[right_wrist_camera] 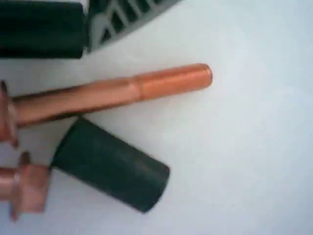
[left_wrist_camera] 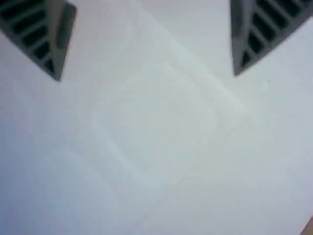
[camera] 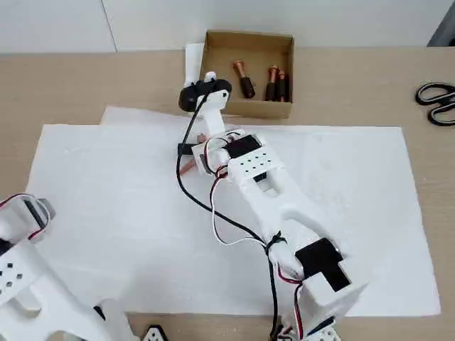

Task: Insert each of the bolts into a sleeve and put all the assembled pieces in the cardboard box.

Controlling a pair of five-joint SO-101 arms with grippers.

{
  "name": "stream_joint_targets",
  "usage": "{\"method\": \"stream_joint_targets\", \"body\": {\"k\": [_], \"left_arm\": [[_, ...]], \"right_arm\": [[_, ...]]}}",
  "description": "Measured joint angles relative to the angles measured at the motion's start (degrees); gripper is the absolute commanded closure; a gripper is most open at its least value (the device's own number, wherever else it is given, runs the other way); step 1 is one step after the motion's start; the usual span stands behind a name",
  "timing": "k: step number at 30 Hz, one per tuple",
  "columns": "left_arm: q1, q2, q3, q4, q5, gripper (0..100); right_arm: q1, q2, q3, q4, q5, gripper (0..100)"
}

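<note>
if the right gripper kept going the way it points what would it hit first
Probably the bare copper bolt lying on the white sheet, with a black sleeve close beside it; depth is hard to judge, so the right gripper could meet either.

Assembled pieces (camera: 244,79) lie in the cardboard box (camera: 263,109) behind the sheet (camera: 106,199), scissors (camera: 437,103) farther right.

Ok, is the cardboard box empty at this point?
No, in the high view the cardboard box holds three assembled pieces, copper bolts in dark sleeves, lying on its floor.
</note>
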Motion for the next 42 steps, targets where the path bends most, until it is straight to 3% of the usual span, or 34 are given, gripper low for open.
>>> {"method": "stream_joint_targets", "body": {"k": [7,12,22,29,42], "left_arm": [[-0.18,0.0,5.54,-3.87,-0.09,78],[-0.18,0.0,5.89,-4.84,-0.09,78],[-0.18,0.0,5.89,-4.92,-0.09,78],[-0.18,0.0,5.89,-4.92,-0.09,78],[-0.18,0.0,5.89,-4.92,-0.09,78]], "right_arm": [[0.0,0.88,-3.52,3.96,-10.46,86.6],[0.35,6.68,-8.44,9.23,-12.4,86.6],[4.84,22.59,-37.01,36.22,-15.12,86.6],[4.66,30.15,-54.51,47.91,-15.65,86.6],[3.6,30.15,-62.68,51.34,-15.65,86.9]]}}
